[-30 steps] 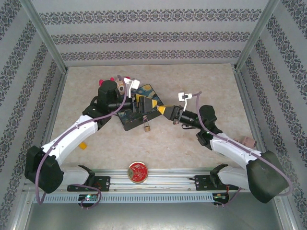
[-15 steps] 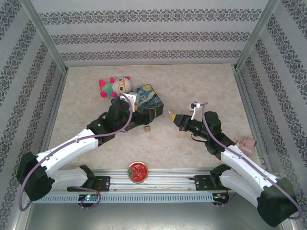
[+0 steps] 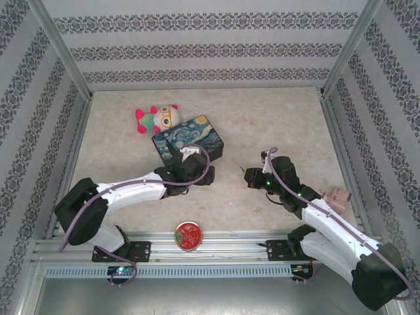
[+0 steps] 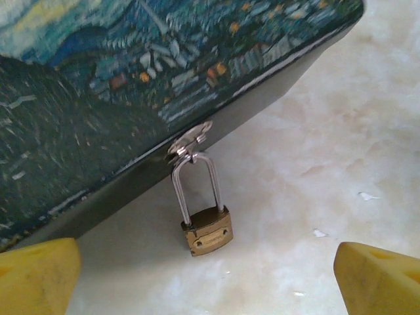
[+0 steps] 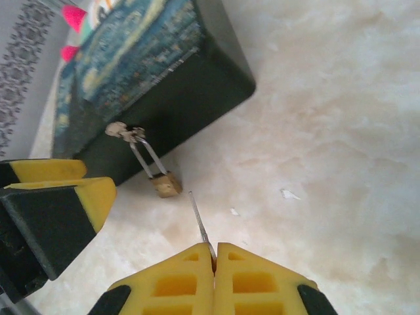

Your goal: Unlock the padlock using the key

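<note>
I can read no words or numbers anywhere; the padlock (image 4: 208, 231) face bears faint marks (too blurred to make out)

I see the padlock (image 4: 209, 230), a tiny brass body on a thin silvery shackle that looks closed. It is looped through the hasp (image 4: 190, 139) on the box (image 4: 98, 98) front wall, and slants down with its body at the worktop (image 4: 341, 131). Of the key (image 5: 199, 223) I make out only a thin silvery blade, pinched in my right claw (image 5: 214, 252), aimed towards the padlock, its tip still well short of it.
</note>
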`<action>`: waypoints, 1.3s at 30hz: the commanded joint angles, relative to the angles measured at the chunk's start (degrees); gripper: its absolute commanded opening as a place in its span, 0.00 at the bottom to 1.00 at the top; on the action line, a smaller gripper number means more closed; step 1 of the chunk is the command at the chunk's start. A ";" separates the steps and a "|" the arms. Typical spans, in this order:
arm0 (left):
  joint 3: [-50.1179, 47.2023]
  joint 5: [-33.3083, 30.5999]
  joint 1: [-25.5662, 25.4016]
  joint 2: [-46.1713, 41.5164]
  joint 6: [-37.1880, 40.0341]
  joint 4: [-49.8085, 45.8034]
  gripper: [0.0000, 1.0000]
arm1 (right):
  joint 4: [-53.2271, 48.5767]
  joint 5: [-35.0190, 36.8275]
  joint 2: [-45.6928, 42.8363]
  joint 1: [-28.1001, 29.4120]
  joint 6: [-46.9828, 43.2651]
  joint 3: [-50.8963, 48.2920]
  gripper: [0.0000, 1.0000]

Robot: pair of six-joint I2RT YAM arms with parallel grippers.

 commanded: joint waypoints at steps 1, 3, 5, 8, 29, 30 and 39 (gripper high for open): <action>0.74 -3.79 -1.44 2.49 -4.53 -1.68 0.96 | -2.69 3.07 1.28 0.15 -1.76 1.43 0.00; 1.37 -4.40 -1.54 4.61 -6.71 -1.82 0.93 | -3.35 3.62 2.28 0.15 -1.76 1.94 0.00; 1.93 -5.57 -1.54 6.34 -8.64 -2.28 0.92 | -3.62 3.94 3.12 0.24 -1.85 2.26 0.00; 3.22 -7.69 -1.54 8.77 -9.49 -2.87 0.90 | -3.57 4.61 3.95 0.24 -1.73 2.47 0.00; 11.79 -11.15 -1.21 20.50 -12.15 -2.86 0.64 | -2.93 6.87 5.97 0.76 -2.03 3.92 0.00; 12.13 -11.93 -1.19 20.87 -13.32 -3.88 0.61 | -2.91 6.84 5.98 0.83 -2.11 3.87 0.00; 12.40 -13.95 -0.27 22.51 -18.65 -7.18 0.48 | -1.66 6.83 5.81 1.03 -2.28 3.31 0.00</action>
